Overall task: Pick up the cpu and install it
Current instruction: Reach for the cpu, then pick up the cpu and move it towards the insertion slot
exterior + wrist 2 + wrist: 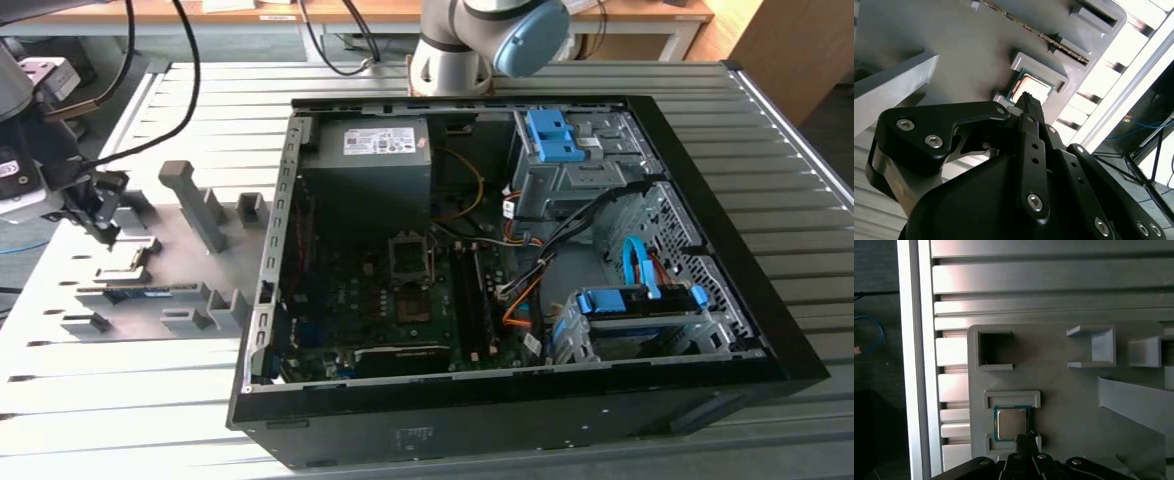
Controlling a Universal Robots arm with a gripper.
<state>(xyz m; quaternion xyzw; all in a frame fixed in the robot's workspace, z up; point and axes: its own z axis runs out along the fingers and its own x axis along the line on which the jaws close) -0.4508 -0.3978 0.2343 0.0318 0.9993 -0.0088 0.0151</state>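
Hovering right over the cpu [1011,422], the gripper [1024,439] has its fingers pinched together, nothing between them. The chip lies flat in its pocket on the grey fixture plate [1064,390], directly beneath the fingertips; whether they touch it, I cannot tell. The open computer case [534,420] lies well apart from the gripper, toward the exterior view's right.

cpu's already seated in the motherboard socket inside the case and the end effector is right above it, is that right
No. The cpu is not in the motherboard socket; it lies in a holder on the grey fixture plate outside the computer case, as the first wrist view shows. The end effector is right above it.
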